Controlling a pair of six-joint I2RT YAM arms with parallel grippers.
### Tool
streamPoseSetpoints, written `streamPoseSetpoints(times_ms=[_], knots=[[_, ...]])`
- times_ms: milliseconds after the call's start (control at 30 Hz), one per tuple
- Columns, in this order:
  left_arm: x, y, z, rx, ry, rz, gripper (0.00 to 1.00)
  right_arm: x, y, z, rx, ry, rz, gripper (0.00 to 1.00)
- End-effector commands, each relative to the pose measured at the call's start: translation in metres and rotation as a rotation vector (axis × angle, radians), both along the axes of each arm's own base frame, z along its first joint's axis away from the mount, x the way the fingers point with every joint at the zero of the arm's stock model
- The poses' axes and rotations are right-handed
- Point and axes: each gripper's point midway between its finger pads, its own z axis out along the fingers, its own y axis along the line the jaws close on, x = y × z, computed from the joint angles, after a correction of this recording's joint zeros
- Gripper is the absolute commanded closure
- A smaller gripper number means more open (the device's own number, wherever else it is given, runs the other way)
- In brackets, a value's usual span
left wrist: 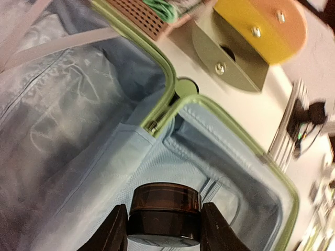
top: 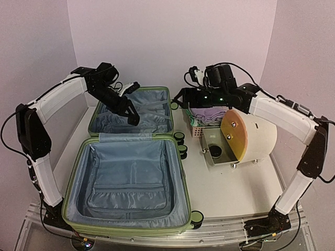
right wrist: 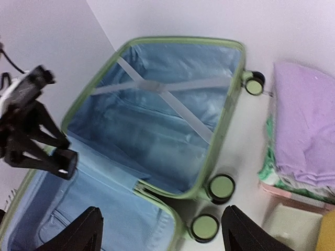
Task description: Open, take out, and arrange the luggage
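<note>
The luggage (top: 125, 178) lies open flat, a light-green shell with grey-blue lining in both halves; crossed straps run over the far half (right wrist: 172, 99). My left gripper (top: 133, 118) hangs over the far half near the hinge. In the left wrist view it (left wrist: 165, 226) is shut on a dark brown round jar (left wrist: 165, 209), a finger pressed against each side. My right gripper (top: 182, 97) hovers above the suitcase's right edge; in its own view it (right wrist: 159, 232) stands open and empty over two green wheels (right wrist: 222, 187).
A pink slotted basket (top: 198, 129) with folded purple cloth (right wrist: 303, 120) stands right of the far half. Beside it lies a cream drum (top: 259, 136) with an orange front (top: 234, 133), its drawer pulled out and a dark object (top: 215, 152) inside.
</note>
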Motion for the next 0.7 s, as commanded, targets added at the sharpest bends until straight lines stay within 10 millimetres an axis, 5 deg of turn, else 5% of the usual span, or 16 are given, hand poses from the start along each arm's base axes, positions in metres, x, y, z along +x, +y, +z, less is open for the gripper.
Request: streamPoseSetpoints(times_ms=[0,100,167,367,533,667], knots=[[0.050,0.018,0.041,-0.247,0.152,0.371,1.00,-0.004,0.047,0.046,0.238,-0.127,0.010,0.20],[0.056,0.022,0.038,-0.300,0.257,0.490,1.00,-0.015,0.086,0.044,0.362,-0.142,0.014,0.19],[0.052,0.018,0.035,-0.336,0.333,0.514,1.00,-0.018,0.108,0.034,0.405,-0.116,0.026,0.03],[0.050,0.014,0.032,-0.380,0.384,0.535,1.00,-0.018,0.169,0.017,0.431,-0.110,0.071,0.02],[0.052,0.013,0.046,-0.411,0.350,0.526,1.00,-0.002,0.177,-0.011,0.409,-0.094,-0.010,0.06],[0.050,0.013,0.044,-0.417,0.367,0.525,1.00,0.011,0.179,-0.013,0.415,-0.108,-0.061,0.14]])
